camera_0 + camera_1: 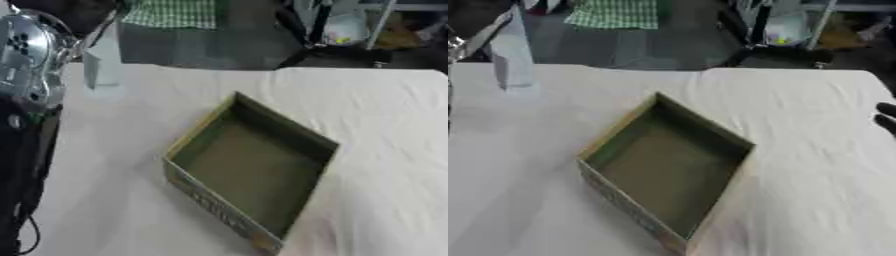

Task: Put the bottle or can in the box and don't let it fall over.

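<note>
A white cloth-covered surface (385, 130) fills the frame, with a dark floor and cluttered furniture legs beyond its far edge.

The task's thing is a tall, slim, pale translucent bottle (512, 55), held in the air by the left robot hand over the far left of the surface, well apart from the box and beyond its far-left corner. It looks like thin plastic, so it is probably light, smooth and a little slippery, and its narrow base against its height suggests it will tip easily. The safest hold would likely be around the middle of its body, kept vertical and set down flat.

The shallow open olive-green cardboard box (254, 165) sits in the centre of the surface, turned diamond-wise, with nothing inside. Its low walls give little support to a tall bottle, so placement near the middle of its floor seems wise.

The left arm's silver and black joint (26, 60) looms left of the bottle; the left robot hand cannot be made out, so whether it is released or clenched cannot be told. Far right of the box, dark fingertips of the right robot hand (885, 117) just enter; it is wide open.

The cloth looks soft and slightly wrinkled.
</note>
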Controlling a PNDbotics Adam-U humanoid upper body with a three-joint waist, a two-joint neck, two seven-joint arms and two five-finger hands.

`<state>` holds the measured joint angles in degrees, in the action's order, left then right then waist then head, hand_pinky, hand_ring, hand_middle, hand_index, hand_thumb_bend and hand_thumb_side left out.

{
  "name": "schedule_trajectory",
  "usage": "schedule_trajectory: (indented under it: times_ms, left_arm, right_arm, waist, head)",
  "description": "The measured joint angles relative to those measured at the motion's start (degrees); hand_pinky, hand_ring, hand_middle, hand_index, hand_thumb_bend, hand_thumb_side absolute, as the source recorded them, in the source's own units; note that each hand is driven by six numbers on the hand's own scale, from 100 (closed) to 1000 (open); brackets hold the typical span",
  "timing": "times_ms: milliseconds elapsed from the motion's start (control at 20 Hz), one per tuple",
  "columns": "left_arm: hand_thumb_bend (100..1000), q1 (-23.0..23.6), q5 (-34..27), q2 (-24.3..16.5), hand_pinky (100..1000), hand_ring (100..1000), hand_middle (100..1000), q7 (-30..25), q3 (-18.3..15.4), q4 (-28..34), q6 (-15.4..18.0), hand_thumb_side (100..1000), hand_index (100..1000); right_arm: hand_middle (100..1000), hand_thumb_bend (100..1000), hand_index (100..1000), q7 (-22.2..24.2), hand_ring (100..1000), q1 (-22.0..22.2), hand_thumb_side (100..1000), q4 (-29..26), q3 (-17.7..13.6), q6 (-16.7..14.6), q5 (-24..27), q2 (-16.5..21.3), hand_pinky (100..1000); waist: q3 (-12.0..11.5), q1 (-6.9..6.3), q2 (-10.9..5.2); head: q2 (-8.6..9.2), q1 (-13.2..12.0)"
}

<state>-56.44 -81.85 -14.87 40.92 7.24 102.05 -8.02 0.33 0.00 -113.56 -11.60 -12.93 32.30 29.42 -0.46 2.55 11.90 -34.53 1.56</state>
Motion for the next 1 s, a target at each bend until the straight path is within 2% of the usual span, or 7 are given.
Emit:
schedule_trajectory:
  times_ms: [350, 650, 1000]
  left_arm:
    - [529, -0.7, -1.38, 5.21, 100, 100, 100, 0.47, 3.78, 3.1, -3.49, 1000, 983]
    - [531, -0.29, -3.36, 9.75, 100, 100, 100, 0.56, 6.9, 3.94, -6.81, 1000, 985]
    - [532, 0.38, -3.87, 12.24, 100, 100, 100, 0.53, 8.77, 3.93, -8.55, 1000, 985]
  right_arm:
    - [826, 100, 895, -0.51, 832, -0.09, 734, 0.0, 0.02, 1.34, 1.06, 0.31, 888]
    - [826, 100, 895, -1.89, 832, -1.53, 738, 0.28, 0.0, 3.39, 2.8, 0.61, 888]
    - [825, 100, 894, -1.95, 832, -2.09, 745, 1.57, -0.02, 4.26, 4.29, 0.63, 890]
  waist:
    - [0.27, -0.12, -0.61]
    - [1.89, 0.03, -1.39]
    - [3.32, 0.08, -1.81]
  head:
    - [-1.22, 0.08]
    - [-2.45, -0.63]
    - [-3.12, -2.01]
